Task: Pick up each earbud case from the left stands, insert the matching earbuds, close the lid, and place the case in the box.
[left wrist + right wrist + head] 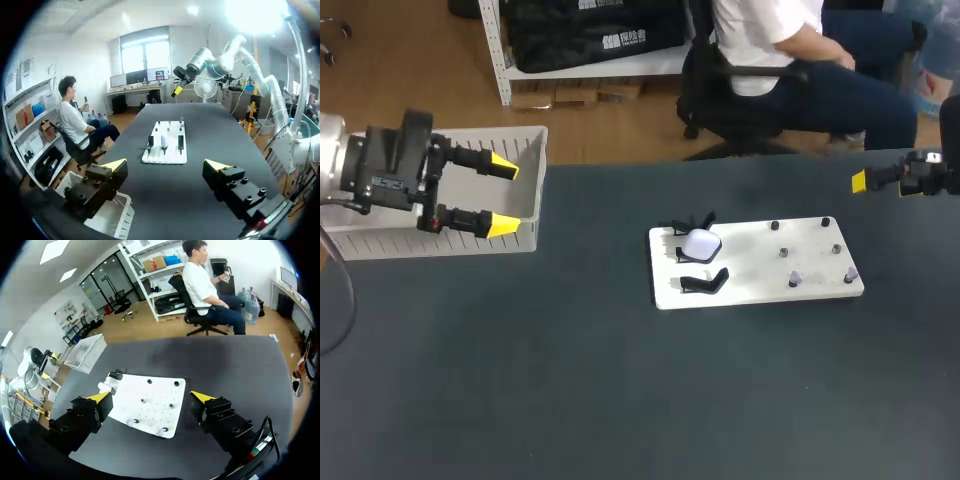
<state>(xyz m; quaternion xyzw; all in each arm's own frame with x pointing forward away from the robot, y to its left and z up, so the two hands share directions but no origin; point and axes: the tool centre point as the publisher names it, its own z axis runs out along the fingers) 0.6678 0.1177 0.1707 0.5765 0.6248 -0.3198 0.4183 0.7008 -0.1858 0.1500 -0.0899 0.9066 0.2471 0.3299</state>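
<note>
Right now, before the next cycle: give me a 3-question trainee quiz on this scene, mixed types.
1. True or false: the left end effector is shut on the earbud case.
2. Multiple choice: how many of the three black stands hold a case? A none, B one, C three.
3. Fill in: the white box lies under the ___ end effector in the head view.

Key: 1 false, it is open and far from the case. 2 B, the middle stand. 3 left.
</note>
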